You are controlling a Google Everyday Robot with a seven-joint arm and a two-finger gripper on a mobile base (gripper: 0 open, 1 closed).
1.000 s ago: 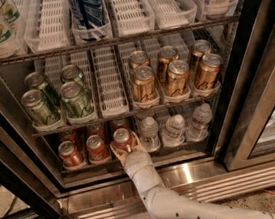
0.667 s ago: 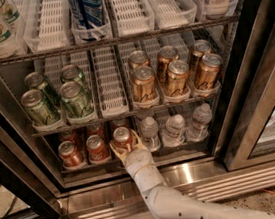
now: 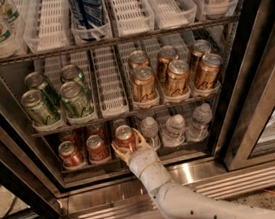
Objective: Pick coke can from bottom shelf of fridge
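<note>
Camera view: gripper (image 3: 128, 143) is at the front of the bottom shelf (image 3: 183, 148) of the fridge (image 3: 229, 94). Its 2 fingers (image 3: 140, 137) pinch the coke can (image 3: 124, 135), 1 on each side. The can stands upright, silver top showing, in the front row of the shelf. The white arm (image 3: 190, 206) comes up to the can from below and to the right, crossing the ribbed steel base (image 3: 213, 185). Just left of the can: 2 red cans (image 3: 96, 148), upright, with more behind them. Just right of it: 3 water bottles (image 3: 173, 129). Above the can and to the left: 4 green cans (image 3: 74, 98). Above and to the right: 6 gold-brown cans (image 3: 144, 84). Straight above: a white lane tray (image 3: 110, 85).
</note>
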